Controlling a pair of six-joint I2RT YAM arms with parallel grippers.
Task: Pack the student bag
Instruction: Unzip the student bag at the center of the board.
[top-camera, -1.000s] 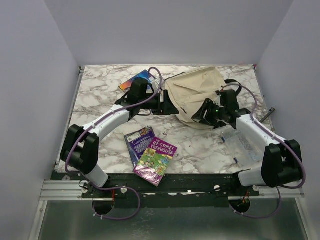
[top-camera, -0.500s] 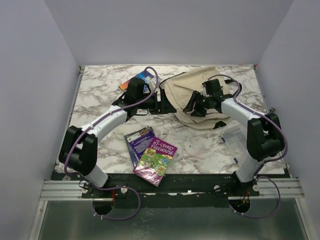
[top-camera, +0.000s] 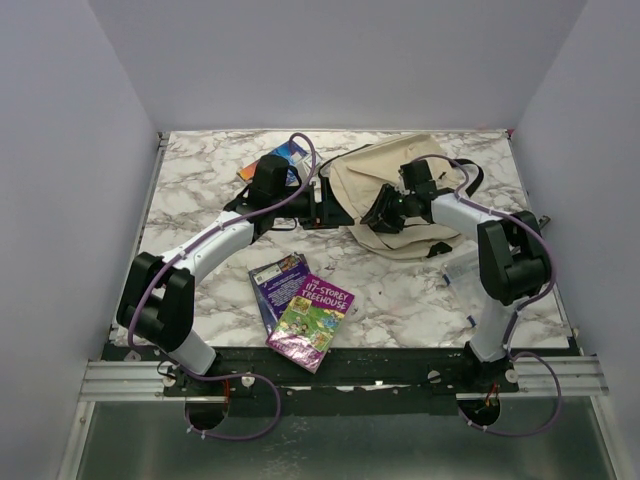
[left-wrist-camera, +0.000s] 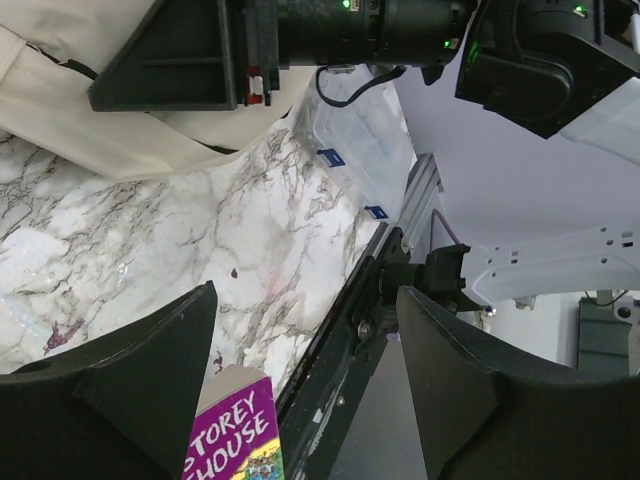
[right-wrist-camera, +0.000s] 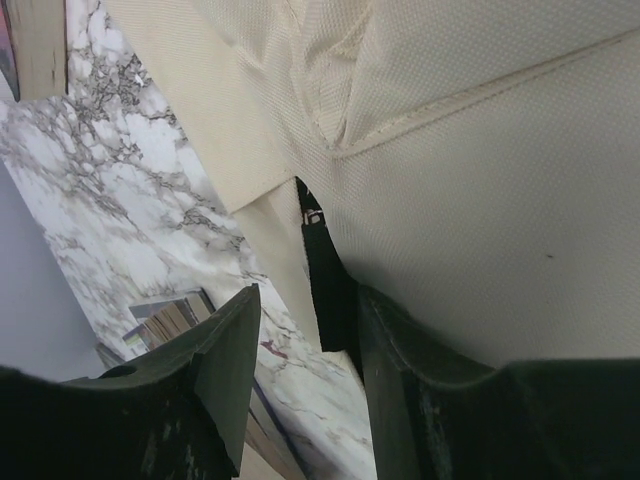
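The student bag, cream fabric with black straps, lies at the back middle-right of the table. My left gripper is open and empty at the bag's left edge; in the left wrist view its jaws stand wide apart above the marble, with bag fabric at upper left. My right gripper is open at the bag's front-left part. In the right wrist view a black strap lies between the jaws, against the right finger, under the cream fabric.
A purple Treehouse book lies at the front middle, overlapping a dark blue book; its corner shows in the left wrist view. A colourful book lies behind my left arm. A clear plastic box lies at the right.
My right arm has swung in from the right, off the clear box, and its gripper has moved left and back onto the bag's front-left part. My left arm has hardly moved.
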